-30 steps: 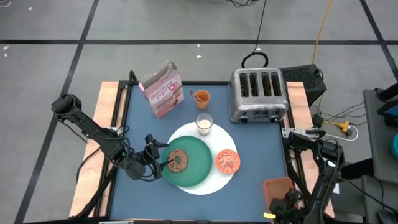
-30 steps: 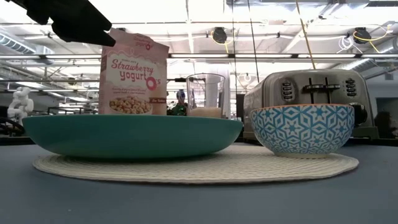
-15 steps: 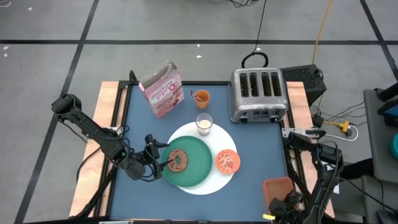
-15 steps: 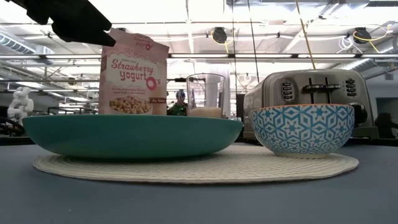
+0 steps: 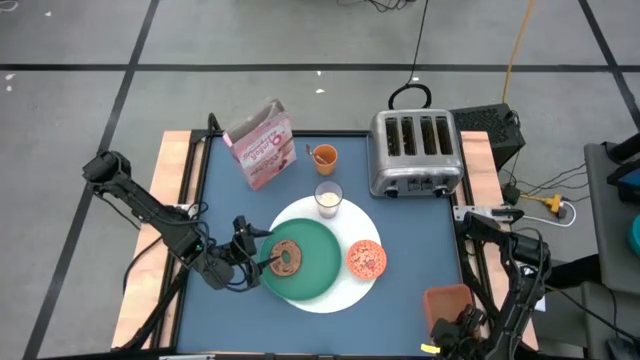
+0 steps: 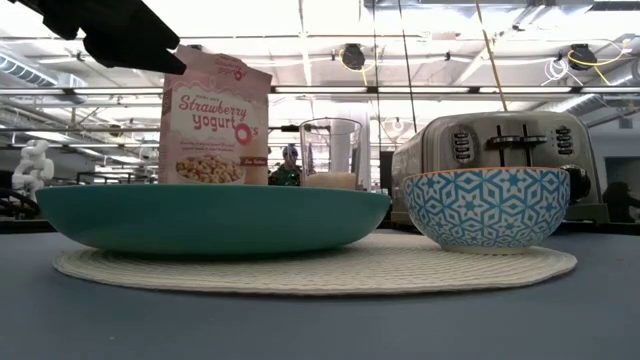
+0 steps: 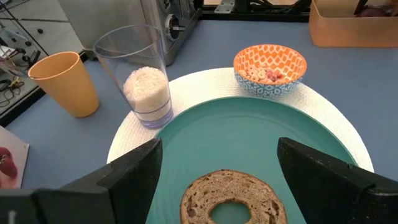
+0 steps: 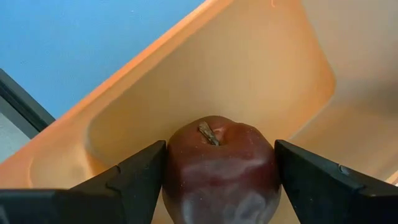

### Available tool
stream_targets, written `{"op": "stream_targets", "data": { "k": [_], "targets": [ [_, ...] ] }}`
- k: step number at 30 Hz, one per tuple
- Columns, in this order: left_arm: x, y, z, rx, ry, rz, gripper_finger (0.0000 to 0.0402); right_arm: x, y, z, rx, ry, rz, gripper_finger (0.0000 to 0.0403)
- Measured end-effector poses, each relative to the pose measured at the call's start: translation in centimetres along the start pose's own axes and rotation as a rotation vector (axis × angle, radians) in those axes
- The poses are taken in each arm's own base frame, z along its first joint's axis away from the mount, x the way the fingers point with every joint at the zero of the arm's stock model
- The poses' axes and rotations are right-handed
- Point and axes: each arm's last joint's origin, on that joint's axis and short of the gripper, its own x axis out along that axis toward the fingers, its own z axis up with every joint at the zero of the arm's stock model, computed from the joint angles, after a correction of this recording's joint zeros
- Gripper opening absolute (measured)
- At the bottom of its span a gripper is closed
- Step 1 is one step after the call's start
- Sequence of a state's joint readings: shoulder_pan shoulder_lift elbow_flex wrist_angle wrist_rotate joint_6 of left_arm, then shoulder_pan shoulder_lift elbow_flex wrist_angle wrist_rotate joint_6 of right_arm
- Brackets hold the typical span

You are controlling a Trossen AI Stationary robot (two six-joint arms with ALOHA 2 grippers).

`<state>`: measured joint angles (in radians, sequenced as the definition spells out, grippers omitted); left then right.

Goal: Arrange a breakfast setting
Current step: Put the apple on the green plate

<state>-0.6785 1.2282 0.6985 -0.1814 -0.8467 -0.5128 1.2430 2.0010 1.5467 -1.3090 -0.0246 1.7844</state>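
Right tool (image 8: 214,186) down in orange bin (image 8: 249,81), fingers flanking apple (image 8: 219,168), looks gripped | I want it on the plate (image 5: 318,262) | left tool (image 7: 217,186) apart beside bagel (image 7: 233,200), waiting

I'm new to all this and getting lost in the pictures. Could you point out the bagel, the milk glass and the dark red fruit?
bagel (image 7: 233,200): left wrist view, on its crust.
milk glass (image 7: 144,78): left wrist view, on its wall.
dark red fruit (image 8: 217,165): right wrist view, on its skin below the stem.
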Motion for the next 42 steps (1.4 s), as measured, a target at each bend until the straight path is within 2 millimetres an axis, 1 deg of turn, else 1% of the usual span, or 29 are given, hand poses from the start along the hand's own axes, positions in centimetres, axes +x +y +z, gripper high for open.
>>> {"op": "stream_targets", "data": {
  "k": [7,17,25,31,37,42],
  "targets": [
    [0.0,0.0,0.0,0.001,0.0,0.0,0.0321,0.0,0.0,0.0,-0.005,0.004,-0.002,0.0262],
    [0.0,0.0,0.0,-0.002,0.0,0.0,0.0322,0.0,0.1,0.3,-0.025,0.009,-0.003,0.026],
    [0.0,0.0,0.0,-0.004,-0.002,-0.001,0.0321,0.0,0.1,1.2,-0.107,0.029,-0.017,0.0259],
    [0.0,0.0,0.0,-0.004,-0.002,-0.001,0.0321,0.0,-0.1,2.0,-0.098,0.071,-0.054,0.0259],
    [0.0,0.0,0.0,-0.004,-0.003,-0.001,0.0321,0.0,-0.1,2.3,-0.132,0.075,-0.056,0.0259],
    [0.0,0.0,0.1,-0.006,-0.004,-0.002,0.0321,-1.3,-0.8,2.7,-0.125,0.078,-0.024,0.0258]
  ]
}}
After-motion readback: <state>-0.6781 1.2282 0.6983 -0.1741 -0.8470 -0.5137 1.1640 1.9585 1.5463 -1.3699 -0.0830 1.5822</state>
